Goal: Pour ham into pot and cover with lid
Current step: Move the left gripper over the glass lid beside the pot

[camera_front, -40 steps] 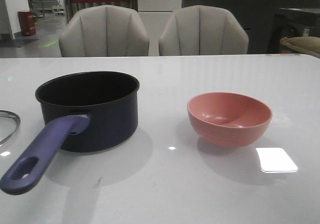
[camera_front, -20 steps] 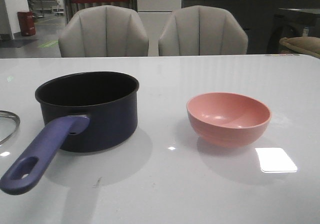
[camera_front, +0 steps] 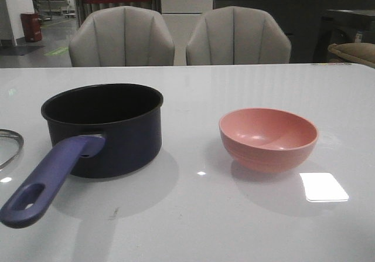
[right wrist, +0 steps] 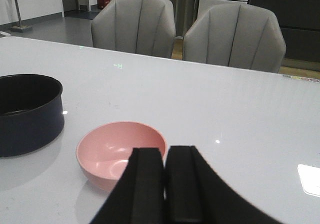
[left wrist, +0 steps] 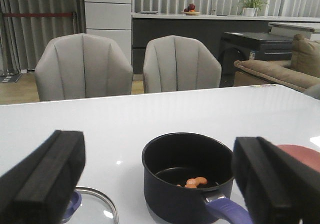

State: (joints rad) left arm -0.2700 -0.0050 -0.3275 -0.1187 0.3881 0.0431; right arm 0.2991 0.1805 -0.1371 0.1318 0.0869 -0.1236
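Observation:
The dark navy pot (camera_front: 104, 128) stands left of centre on the table, its purple-blue handle (camera_front: 50, 177) pointing toward me. In the left wrist view the pot (left wrist: 186, 176) holds a few orange-pink ham slivers (left wrist: 195, 182) on its bottom. The glass lid (camera_front: 9, 146) lies flat at the far left edge; it also shows in the left wrist view (left wrist: 95, 209). My left gripper (left wrist: 159, 184) is open and empty, short of the pot and lid. My right gripper (right wrist: 165, 179) is shut and empty, just short of the empty pink bowl (right wrist: 121, 152).
The pink bowl (camera_front: 268, 138) sits upright right of centre on the white table (camera_front: 193, 215). Two grey chairs (camera_front: 179, 36) stand behind the table's far edge. A bright light patch (camera_front: 323, 187) reflects on the table near the bowl.
The pot, bowl and lid have not moved. The picture is as bright as before.

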